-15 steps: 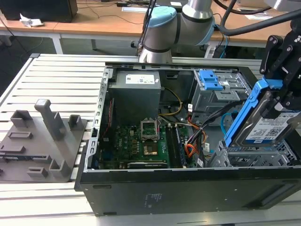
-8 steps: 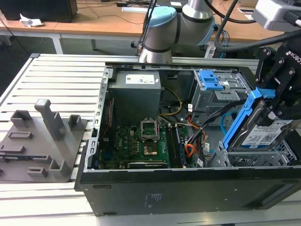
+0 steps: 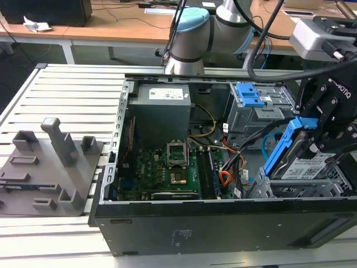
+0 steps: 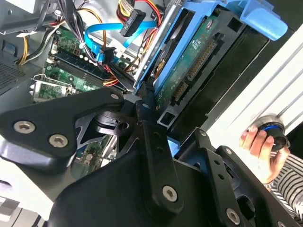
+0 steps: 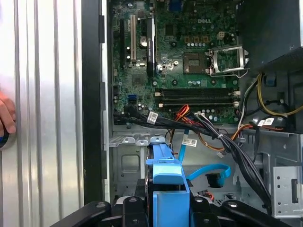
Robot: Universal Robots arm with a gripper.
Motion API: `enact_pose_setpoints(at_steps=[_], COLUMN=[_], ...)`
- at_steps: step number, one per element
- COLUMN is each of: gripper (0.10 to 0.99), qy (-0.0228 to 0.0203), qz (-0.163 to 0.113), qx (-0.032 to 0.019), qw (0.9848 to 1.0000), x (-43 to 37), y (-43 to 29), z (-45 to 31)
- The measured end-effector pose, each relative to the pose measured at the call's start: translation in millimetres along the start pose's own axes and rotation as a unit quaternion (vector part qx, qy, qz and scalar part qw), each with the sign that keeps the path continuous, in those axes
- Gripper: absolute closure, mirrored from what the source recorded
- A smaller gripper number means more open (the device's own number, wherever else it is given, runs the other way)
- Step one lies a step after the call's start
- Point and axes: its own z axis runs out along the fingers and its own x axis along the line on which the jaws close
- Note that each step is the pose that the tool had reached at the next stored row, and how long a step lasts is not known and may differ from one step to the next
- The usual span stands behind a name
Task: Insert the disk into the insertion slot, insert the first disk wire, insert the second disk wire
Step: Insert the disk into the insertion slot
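The black robot hand (image 3: pixel 309 125) (image 5: pixel 165 210) was pressed onto the disk (image 3: pixel 304 167) (image 4: pixel 189 61) (image 5: pixel 165 177), a flat silver rectangular hard drive with a white label in a bright blue plastic carrier, pinching the carrier's upper end. The disk stood steeply tilted at the exterior view's right. Its lower end was down at the insertion slot (image 3: pixel 261 188), a low grey perforated metal drive cage inside the open black computer case (image 3: pixel 184 229). That case lay on the slatted metal worktop (image 3: pixel 72 95). The second disk wire (image 3: pixel 269 139) (image 4: pixel 102 35) (image 5: pixel 208 168), a thin flat light-blue cable, looped loose just beside the disk, between it and the green motherboard (image 3: pixel 167 167) (image 5: pixel 189 47).
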Motion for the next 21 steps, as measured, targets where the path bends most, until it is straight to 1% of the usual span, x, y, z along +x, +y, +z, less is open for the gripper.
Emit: enact_pose_setpoints(at_steps=[4,9,10,14,15,17,18,21], gripper=[0.722,0.722,0.647,0.647,0.663,0.792,0.792,0.973], qy=[0.0001,0.0001,0.0,0.0001,0.0001,0.0001,0.0001,0.0001], qz=[0.0,0.0,0.0,0.0,0.0,0.0,0.0,0.0], qx=[0.0,0.0,0.0,0.0,0.0,0.0,0.0,0.0], qw=[1.0,1.0,1.0,1.0,1.0,1.0,1.0,1.0], x=[0.0,0.0,0.0,0.0,0.0,0.0,0.0,0.0], y=[-0.2,-0.2,-0.2,-0.2,-0.2,-0.2,-0.2,-0.2], z=[4.9,5.2,5.4,5.4,5.4,5.5,5.5,5.6])
